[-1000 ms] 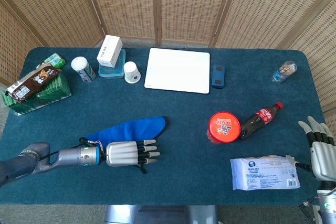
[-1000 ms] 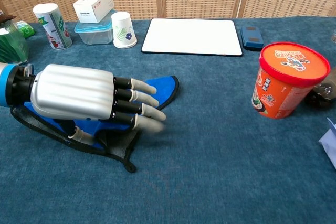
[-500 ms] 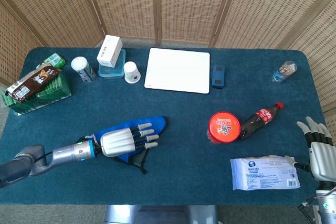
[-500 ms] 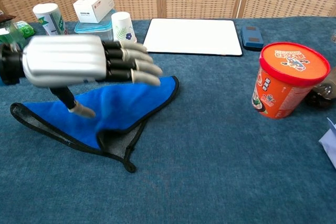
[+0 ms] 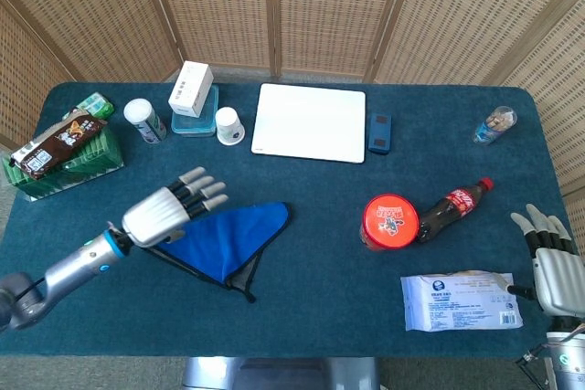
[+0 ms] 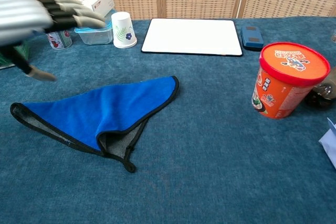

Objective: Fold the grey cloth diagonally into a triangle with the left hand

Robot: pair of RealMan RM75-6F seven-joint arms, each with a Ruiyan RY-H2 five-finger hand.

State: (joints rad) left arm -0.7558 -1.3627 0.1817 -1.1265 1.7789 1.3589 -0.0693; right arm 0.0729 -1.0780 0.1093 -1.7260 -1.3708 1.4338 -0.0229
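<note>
Fingers on left hand (image 5: 169, 211) spread, holding nothing, raised clear of the cloth (image 5: 228, 239); right hand (image 5: 556, 267) also spread and empty at the table's (image 5: 320, 189) right edge. Cloth lies front-left as a triangle, blue face up, grey underside peeking at one corner, so the fold looks done. Red tub (image 6: 288, 80) lid print unreadable.

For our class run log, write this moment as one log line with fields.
cloth: folded into a triangle, flat on table | left hand: open, lifted clear of cloth | right hand: open, idle at table edge | fold: looks done
</note>
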